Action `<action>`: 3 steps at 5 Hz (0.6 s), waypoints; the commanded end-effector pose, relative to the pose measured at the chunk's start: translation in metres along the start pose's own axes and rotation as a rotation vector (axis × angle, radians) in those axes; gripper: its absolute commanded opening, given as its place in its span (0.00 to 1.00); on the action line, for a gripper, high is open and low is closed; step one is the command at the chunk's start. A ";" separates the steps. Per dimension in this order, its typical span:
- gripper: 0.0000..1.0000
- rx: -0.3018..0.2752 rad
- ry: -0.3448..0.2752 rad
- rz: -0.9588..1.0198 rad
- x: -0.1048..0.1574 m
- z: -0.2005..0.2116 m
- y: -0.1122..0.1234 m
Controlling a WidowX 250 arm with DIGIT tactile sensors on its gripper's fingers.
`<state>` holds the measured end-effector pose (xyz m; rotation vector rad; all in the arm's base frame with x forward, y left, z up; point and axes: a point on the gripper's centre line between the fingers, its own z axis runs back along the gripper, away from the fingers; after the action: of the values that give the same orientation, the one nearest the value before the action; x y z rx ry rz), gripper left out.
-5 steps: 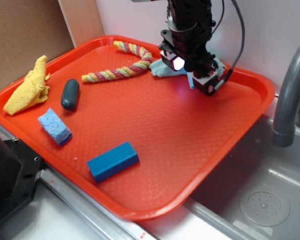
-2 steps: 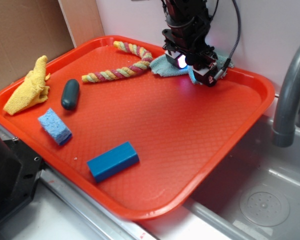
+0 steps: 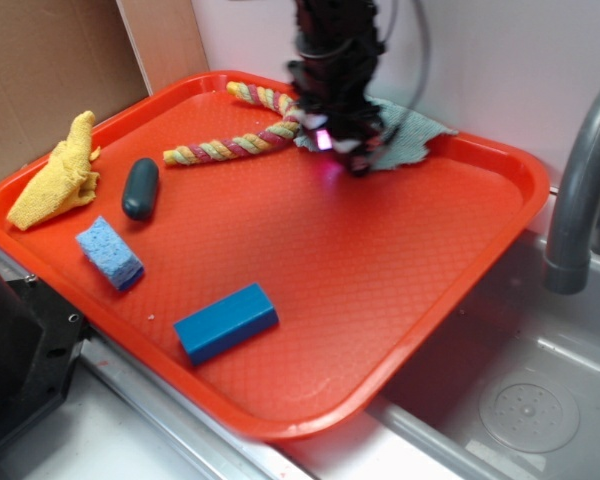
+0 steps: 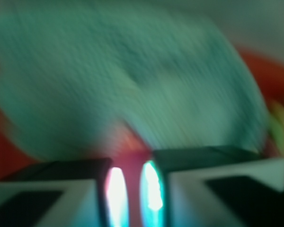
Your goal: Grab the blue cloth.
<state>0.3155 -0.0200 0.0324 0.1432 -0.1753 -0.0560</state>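
- orange tray [image 3: 380, 300] sits on the tabletop, sink basin [image 3: 530, 400] and grey faucet [image 3: 580, 190] off its right side
- blue cloth [image 3: 405, 135] spread at the tray's far edge, toward the far right corner; fills most of the wrist view [image 4: 132, 80], blurred
- gripper [image 3: 342, 150] motion-blurred, low over the cloth's near-left part; wrist view shows fingers [image 4: 61, 189] close together, narrow gap, nothing visibly between them
- braided rope [image 3: 240, 135] along the far edge, left of the cloth
- yellow rag [image 3: 60, 175] at the left edge
- blue block [image 3: 225, 322] near the front edge
- light-blue sponge [image 3: 110, 252] front-left
- dark oval object [image 3: 140, 188] between rag and rope
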 end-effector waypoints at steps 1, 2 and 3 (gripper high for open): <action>0.00 -0.088 -0.123 0.126 -0.025 0.096 0.009; 0.00 -0.109 -0.160 0.111 -0.035 0.134 0.001; 0.77 -0.040 -0.153 0.025 -0.023 0.123 -0.003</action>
<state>0.2621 -0.0342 0.1299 0.1052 -0.2700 -0.0444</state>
